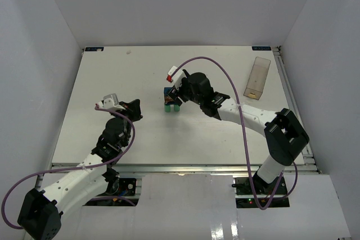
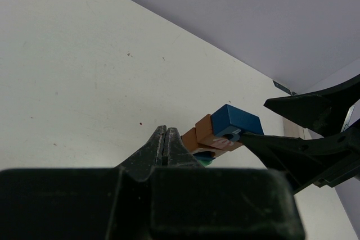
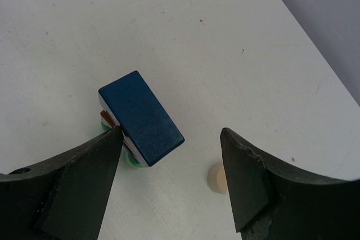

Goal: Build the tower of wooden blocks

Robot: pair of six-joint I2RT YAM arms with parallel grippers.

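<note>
Left hand is closest, its two fingers pressed together with nothing in them. It sits to the left of the wood block tower. That tower stands near the middle of the worktop, with green cylinders at the bottom, a brown arch above them and a blue block on top. Right hand hangs over the tower, spread wide, with a finger on each side of the blue block, pinching nothing. Just beside the tower lies a small tan piece. I think these blocks are light, hard and smooth, so one bump could tip the tower. It looks best to hold a block softly by its flat long sides.
</note>
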